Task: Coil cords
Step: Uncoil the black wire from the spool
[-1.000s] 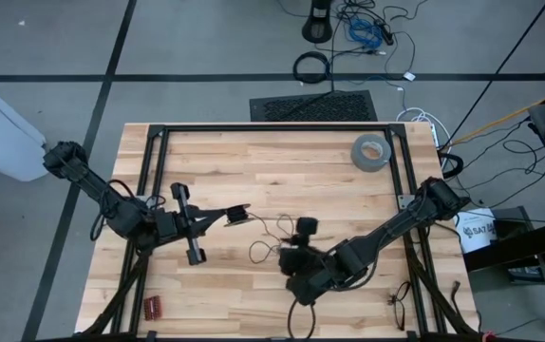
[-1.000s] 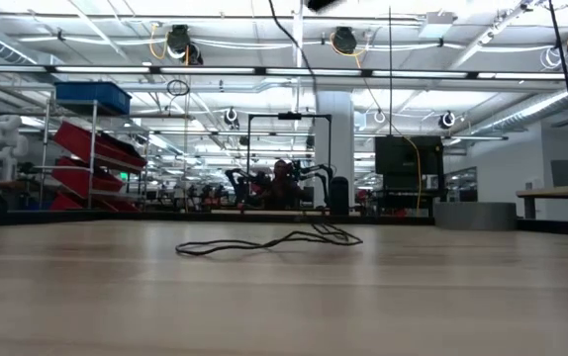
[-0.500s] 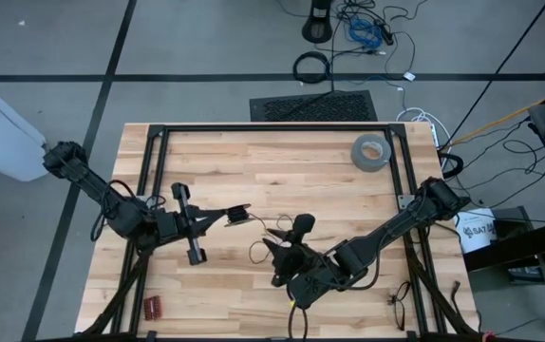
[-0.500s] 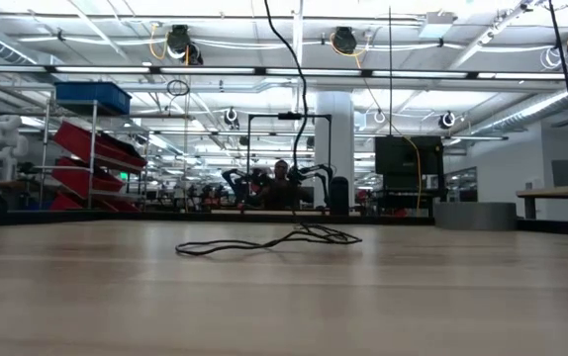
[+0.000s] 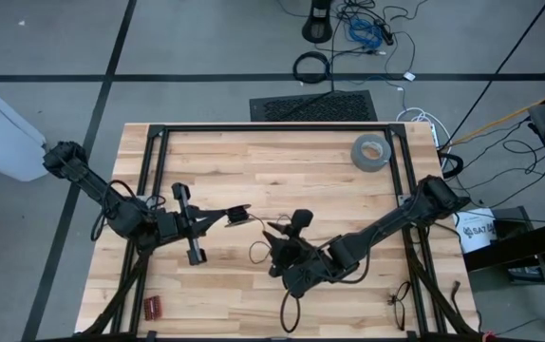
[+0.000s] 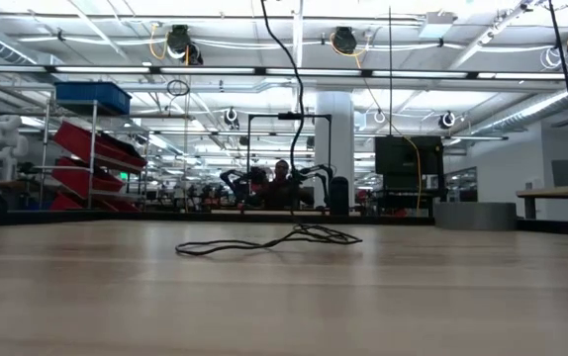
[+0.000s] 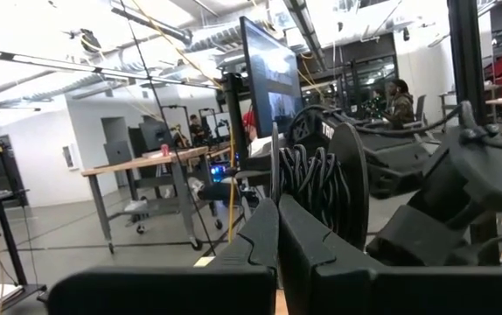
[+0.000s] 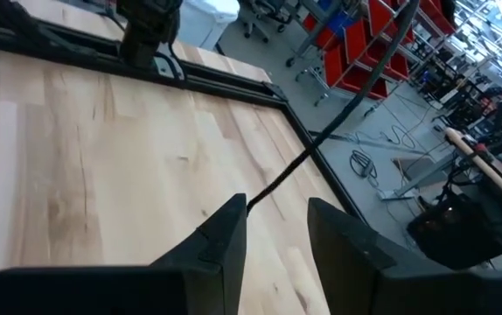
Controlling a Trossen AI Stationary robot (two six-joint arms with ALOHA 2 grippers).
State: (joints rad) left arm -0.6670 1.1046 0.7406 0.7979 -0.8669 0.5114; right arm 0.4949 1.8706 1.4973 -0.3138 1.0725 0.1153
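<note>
High view: you see the wooden plank table (image 5: 253, 161) with a black metal frame (image 5: 272, 127) around its working area. The left tool (image 5: 237, 215) sits left of the table's centre, its two dark fingers pressed together; the left wrist view confirms that the fingers (image 7: 264, 236) meet with no gap. The rim of a spool of the thin black wire is nipped at the tip.

The right tool (image 5: 287, 237) hangs just right of the table's centre, above the wire. In the right wrist view its two dark fingers (image 8: 220, 236) stand apart with bare wood between them, and the wire (image 8: 321, 140) runs slantwise past the tips without being clamped. You cannot tell whether it brushes a finger.

The long, very thin black wire (image 5: 268, 228) lies loose on the boards between the two tools, trailing from the left tool's tip toward the right tool in a few slack loops. In the low view the same wire (image 6: 264, 240) rests flat on the table in an open, untidy loop.

A grey tape roll (image 5: 370, 151) lies flat near the far right corner, well apart from both tools.
</note>
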